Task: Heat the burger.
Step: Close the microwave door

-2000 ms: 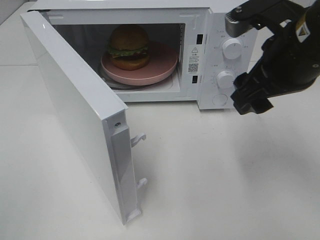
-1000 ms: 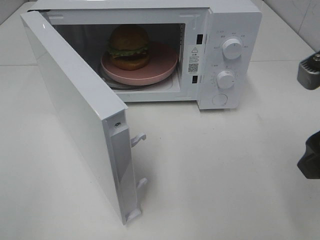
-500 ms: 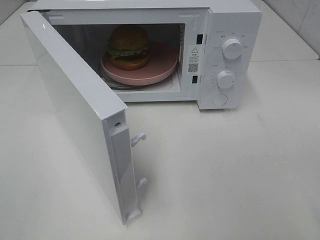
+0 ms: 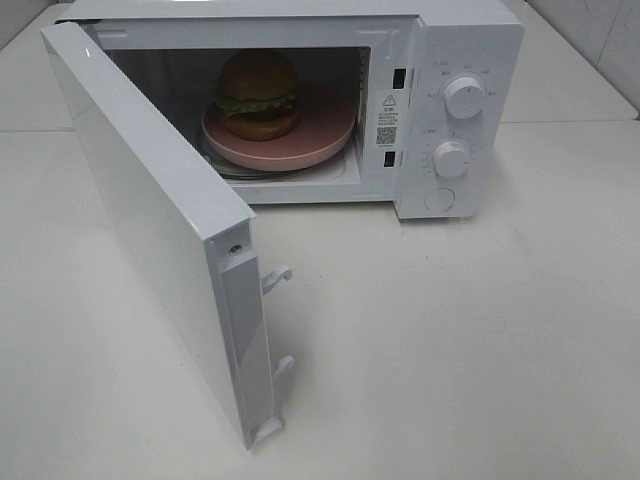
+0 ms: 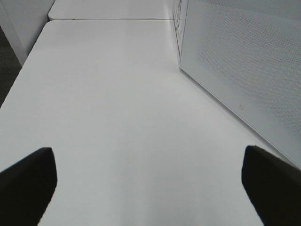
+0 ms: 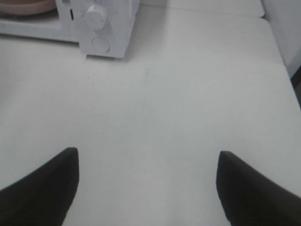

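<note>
The burger (image 4: 258, 93), with a brown domed bun and green lettuce, sits on a round pink plate (image 4: 320, 135) inside the white microwave (image 4: 470, 60). The microwave door (image 4: 150, 220) stands swung wide open toward the front left. Neither arm shows in the exterior high view. In the left wrist view my left gripper (image 5: 148, 183) is open over bare table, beside the outer face of the door (image 5: 244, 66). In the right wrist view my right gripper (image 6: 146, 186) is open over bare table, well back from the microwave's control panel (image 6: 101, 23).
Two round knobs (image 4: 464, 97) and a round button (image 4: 439, 200) sit on the microwave's right panel. Two latch hooks (image 4: 277, 279) stick out of the door's free edge. A white table (image 4: 450, 330) stretches in front; its dark edge drop shows at the left wrist view's side (image 5: 7, 70).
The right arm, which stood by the control panel two seconds ago, has drawn off to the right and left the exterior high view. Burger, plate and door have not moved.
</note>
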`<state>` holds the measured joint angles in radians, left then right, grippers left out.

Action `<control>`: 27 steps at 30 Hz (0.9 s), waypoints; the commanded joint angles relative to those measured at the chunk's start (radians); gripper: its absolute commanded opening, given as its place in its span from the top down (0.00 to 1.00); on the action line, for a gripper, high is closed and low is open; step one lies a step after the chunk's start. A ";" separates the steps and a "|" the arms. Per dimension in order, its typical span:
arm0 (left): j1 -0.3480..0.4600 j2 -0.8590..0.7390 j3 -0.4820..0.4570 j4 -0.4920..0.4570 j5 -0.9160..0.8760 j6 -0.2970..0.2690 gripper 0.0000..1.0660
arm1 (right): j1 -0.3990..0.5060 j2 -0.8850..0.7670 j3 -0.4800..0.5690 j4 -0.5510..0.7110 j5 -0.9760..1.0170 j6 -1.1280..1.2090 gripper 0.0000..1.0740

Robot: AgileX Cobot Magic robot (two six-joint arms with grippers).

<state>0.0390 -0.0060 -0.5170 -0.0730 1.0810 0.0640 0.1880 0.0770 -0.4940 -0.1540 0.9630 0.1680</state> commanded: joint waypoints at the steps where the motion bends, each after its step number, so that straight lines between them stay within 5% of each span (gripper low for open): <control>1: 0.002 -0.014 0.001 -0.008 -0.011 -0.002 0.06 | -0.046 -0.066 0.002 0.000 0.000 0.002 0.27; 27: 0.002 -0.010 0.001 -0.009 -0.011 -0.002 0.06 | -0.081 -0.109 0.002 0.004 0.000 -0.002 0.29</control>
<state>0.0390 -0.0060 -0.5170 -0.0730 1.0810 0.0640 0.1130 -0.0040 -0.4940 -0.1510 0.9690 0.1680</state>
